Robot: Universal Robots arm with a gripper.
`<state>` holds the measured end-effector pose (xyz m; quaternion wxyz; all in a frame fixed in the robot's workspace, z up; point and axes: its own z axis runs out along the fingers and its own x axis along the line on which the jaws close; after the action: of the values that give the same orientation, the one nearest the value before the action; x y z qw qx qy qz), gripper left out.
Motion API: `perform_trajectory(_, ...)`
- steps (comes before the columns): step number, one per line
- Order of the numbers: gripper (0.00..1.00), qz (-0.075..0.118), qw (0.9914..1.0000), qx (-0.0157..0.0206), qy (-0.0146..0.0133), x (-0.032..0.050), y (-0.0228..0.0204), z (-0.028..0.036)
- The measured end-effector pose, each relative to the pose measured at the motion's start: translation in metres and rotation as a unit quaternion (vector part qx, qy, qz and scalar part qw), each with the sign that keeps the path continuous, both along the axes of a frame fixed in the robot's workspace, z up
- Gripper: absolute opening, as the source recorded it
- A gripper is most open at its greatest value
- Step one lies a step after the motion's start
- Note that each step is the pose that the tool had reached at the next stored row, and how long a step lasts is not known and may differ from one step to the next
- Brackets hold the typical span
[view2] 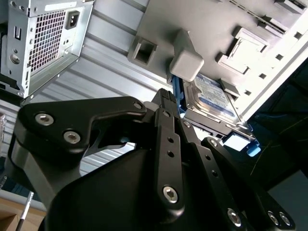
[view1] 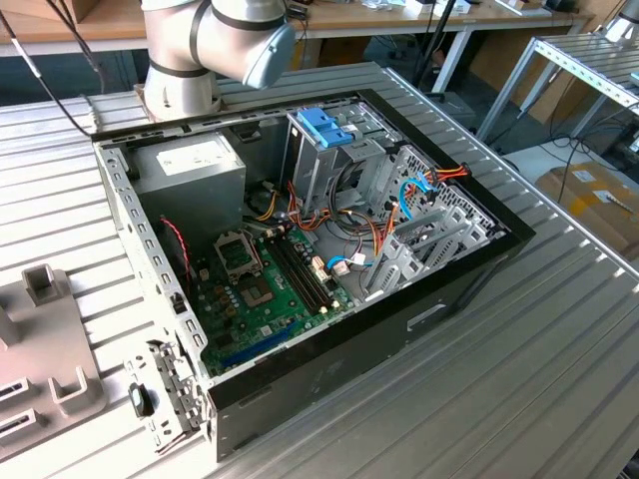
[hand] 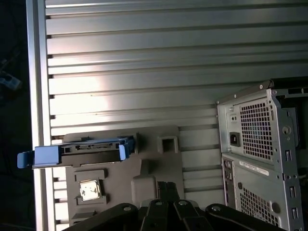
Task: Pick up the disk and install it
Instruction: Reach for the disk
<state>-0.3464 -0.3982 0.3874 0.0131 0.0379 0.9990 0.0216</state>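
Pincer [view2: 166, 98] hides the near edge of the disk [view2: 211, 96].

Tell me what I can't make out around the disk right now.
1. Second wrist view: the disk has its near end hidden behind the gripper.
2. First wrist view: the disk is edge-on, so its label face is hidden.
3. Exterior view: the grey fixture is cut off by that view's left edge.

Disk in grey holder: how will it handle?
Probably stiff and dense: the disk is a flat metal slab. Its blue rail may flex. It seems to stand on edge in the grey holder, so a push might tip it.
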Motion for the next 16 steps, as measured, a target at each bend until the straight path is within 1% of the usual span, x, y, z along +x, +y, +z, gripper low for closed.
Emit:
perform_trajectory(1, 0.11, 0.000, 1.00000, 0.0000, 0.0000, -0.0037, 0.0000, -0.0001)
perform_trajectory(2, 0.11, 0.000, 1.00000, 0.0000, 0.0000, -0.0044, 0.0000, -0.0001)
perform_trajectory(10, 0.11, 0.000, 1.00000, 0.0000, 0.0000, -0.0052, 0.0000, -0.0001)
perform_trajectory(13, 0.11, 0.000, 1.00000, 0.0000, 0.0000, -0.0084, 0.0000, -0.0002)
perform_trajectory(16, 0.11, 0.000, 1.00000, 0.0000, 0.0000, -0.0133, 0.0000, -0.0003)
